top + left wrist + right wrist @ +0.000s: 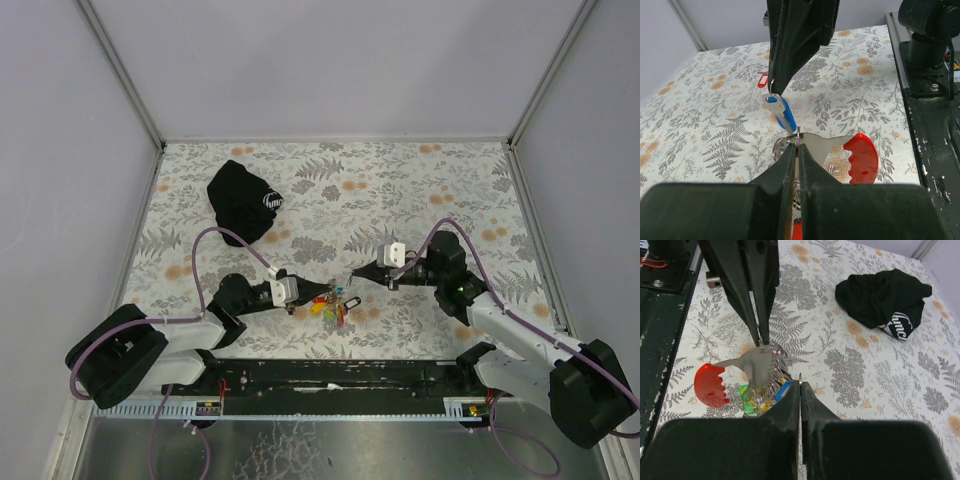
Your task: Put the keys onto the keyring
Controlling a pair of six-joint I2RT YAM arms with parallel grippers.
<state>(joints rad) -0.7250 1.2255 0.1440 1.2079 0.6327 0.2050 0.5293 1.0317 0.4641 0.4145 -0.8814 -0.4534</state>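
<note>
Black logo pouch [245,200], floral tablecloth [420,190]

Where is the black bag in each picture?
Top view: the black bag lies at the upper left of the table.
Left wrist view: not in it.
Right wrist view: upper right, with its white writing showing.
Shared landmark: the colourful keys, in the middle of the top view and right by the fingertips in both wrist views.
</note>
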